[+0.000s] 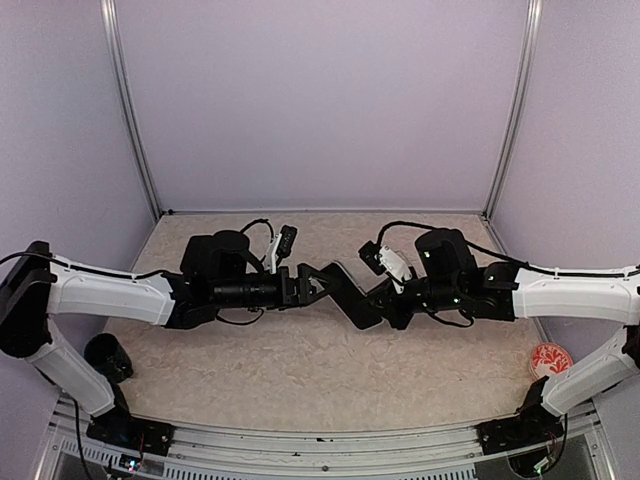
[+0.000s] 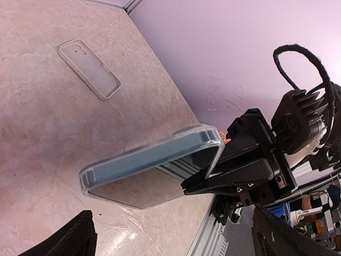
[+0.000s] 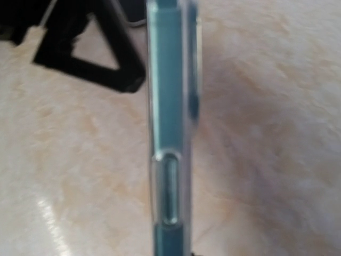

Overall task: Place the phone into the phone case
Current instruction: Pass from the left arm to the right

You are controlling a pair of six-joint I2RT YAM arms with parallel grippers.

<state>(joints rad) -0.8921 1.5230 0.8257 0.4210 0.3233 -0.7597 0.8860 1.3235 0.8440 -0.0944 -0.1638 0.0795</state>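
Note:
The phone (image 1: 345,290), a dark slab with a blue-grey edge, is held in the air between the two arms. A thin transparent phone case (image 2: 210,136) wraps its edge and corners. My right gripper (image 1: 378,300) is shut on one end of it; the left wrist view shows its black fingers (image 2: 234,173) pinching the corner. My left gripper (image 1: 318,282) is open, its fingers (image 2: 80,234) spread wide on either side of the phone's other end. In the right wrist view the cased phone (image 3: 170,106) stands edge-on, with a left finger (image 3: 90,53) beside it.
A second pale empty case (image 2: 88,68) lies flat on the beige table near the far corner. A black cup (image 1: 105,357) stands by the left arm's base and a red-and-white disc (image 1: 550,358) by the right. Lilac walls close in the table.

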